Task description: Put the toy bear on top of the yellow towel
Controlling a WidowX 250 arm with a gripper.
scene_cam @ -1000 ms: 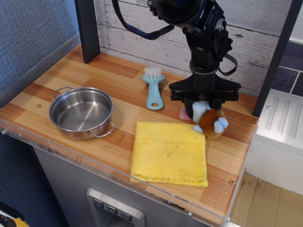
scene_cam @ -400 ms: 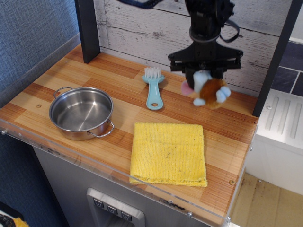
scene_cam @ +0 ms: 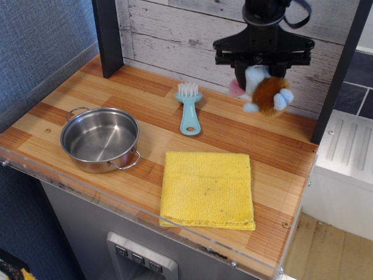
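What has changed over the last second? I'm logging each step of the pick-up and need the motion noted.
The gripper, shut on the toy bear, has lifted it off the counter beside the yellow towel, up toward the back wall. The bear now hangs in the air, clear of the towel. The towel, steel pot and teal brush stayed put.

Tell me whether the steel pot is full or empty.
Empty: the steel pot shows only its bare shiny bottom, nothing inside.

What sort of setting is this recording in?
Probably a toy kitchen mock-up: a wood-look counter before a white plank wall, holding a steel pot, a teal brush and a yellow towel.
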